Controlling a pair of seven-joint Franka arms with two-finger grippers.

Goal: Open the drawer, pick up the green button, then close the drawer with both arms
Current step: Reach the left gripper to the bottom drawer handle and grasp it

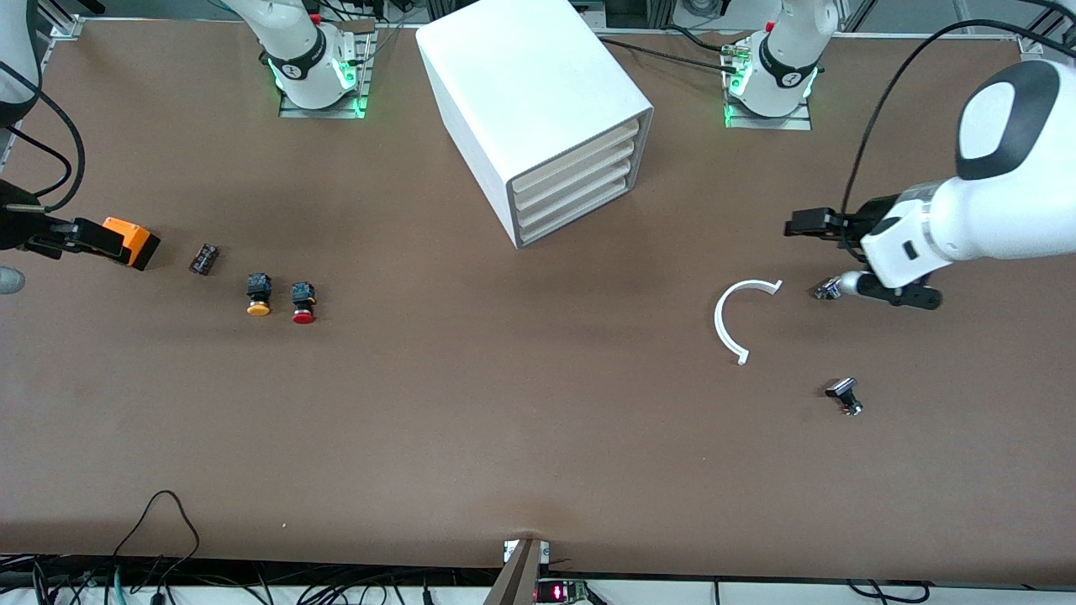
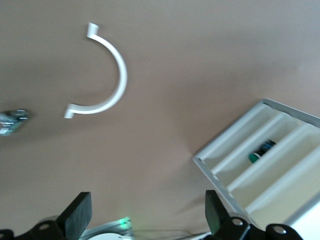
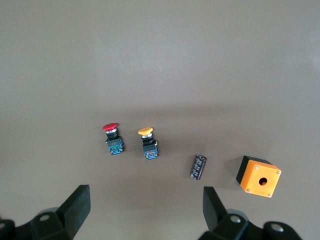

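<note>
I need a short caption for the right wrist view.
Open right gripper above red-capped button, orange-capped button, dark cylinder and orange box.

Brown table [image 1: 504, 403], parts scattered at both ends, cabinet in the middle.
We see the white cabinet [image 1: 538, 109] standing on it between the two arm bases, slat fronts turned toward the left arm's end. Toward the right arm's end we note an orange box [image 1: 130, 241], a small dark cylinder [image 1: 203, 258] beside it, then an orange-capped button [image 1: 258, 295] and a red-capped button [image 1: 303, 303] just beside each other, both on their sides. Toward the left arm's end we note a white half-ring [image 1: 733, 317], a small metallic part [image 1: 827, 289] near it, and a small black part [image 1: 845, 395] nearer the front camera.
</note>
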